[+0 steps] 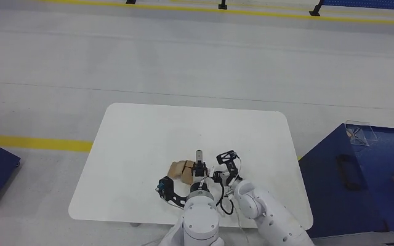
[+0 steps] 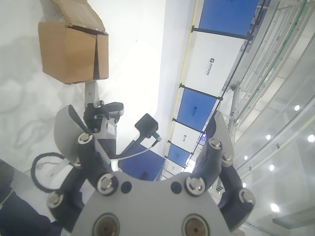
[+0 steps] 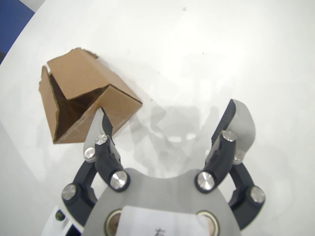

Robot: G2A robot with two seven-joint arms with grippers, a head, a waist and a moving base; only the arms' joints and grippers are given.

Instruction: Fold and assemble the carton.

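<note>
A white table with rounded corners stands on a pale grey floor marked with yellow lines. A dark blue platform sits just off one side of the table. On the table's near part lies a small brown cardboard carton, partly formed and resting on its side. Its open end shows a dark inside and loose flaps. The right gripper hovers low over the white surface with its jaws spread wide apart. The carton lies outside the gap between those jaws, just beside one finger. That finger's tip meets the carton's lower edge at the open end; whether it presses on the cardboard cannot be told. The table surface between and ahead of the right jaws is bare white, with faint grey shadows and a few tiny dark specks. The left gripper is tilted onto its side, and its jaws are also spread wide. The carton is ahead of it, beyond the tip of one finger and off to that side, well apart from the jaws. From this side two of the carton's flaps meet at a narrow gaping seam, and further flaps splay loosely at its far end. Past the table edge, a row of blue and white partition panels on black stands lines the floor, with glass walls and round ceiling lights behind.
</note>
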